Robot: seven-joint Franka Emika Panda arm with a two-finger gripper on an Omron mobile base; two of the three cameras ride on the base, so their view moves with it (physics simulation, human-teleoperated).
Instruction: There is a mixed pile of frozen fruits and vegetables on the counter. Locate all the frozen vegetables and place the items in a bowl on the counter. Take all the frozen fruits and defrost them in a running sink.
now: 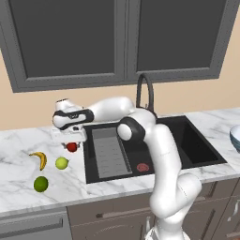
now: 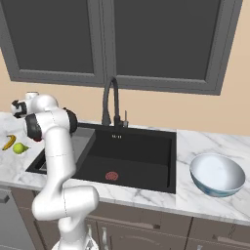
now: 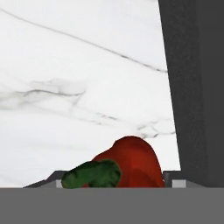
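My pincer [image 1: 71,141] hangs straight down over the red round piece [image 1: 71,147], which sits on the white marble counter [image 1: 18,140] just left of the black sink [image 1: 187,140]; from the hand camera that red piece [image 3: 131,162] shows with a bumpy green top and lies between my two finger tips at the bottom edge, beside the sink's dark rim. The tips stand on either side of it, but I cannot tell whether they already press on it or are still apart from it. To my left on the counter lie the other pieces: the yellow banana [image 1: 40,159], the yellow-green stemmed ball [image 1: 62,163] near it, and the dark green ball [image 1: 41,183] closest to the counter's front edge. Inside the sink are the grey ribbed tray [image 1: 110,152] and the reddish drain [image 1: 142,167], with the black arched faucet [image 1: 144,91] behind. The pale blue-white bowl [image 2: 217,174] stands on the counter on the far right side of the sink, well apart from the pile.
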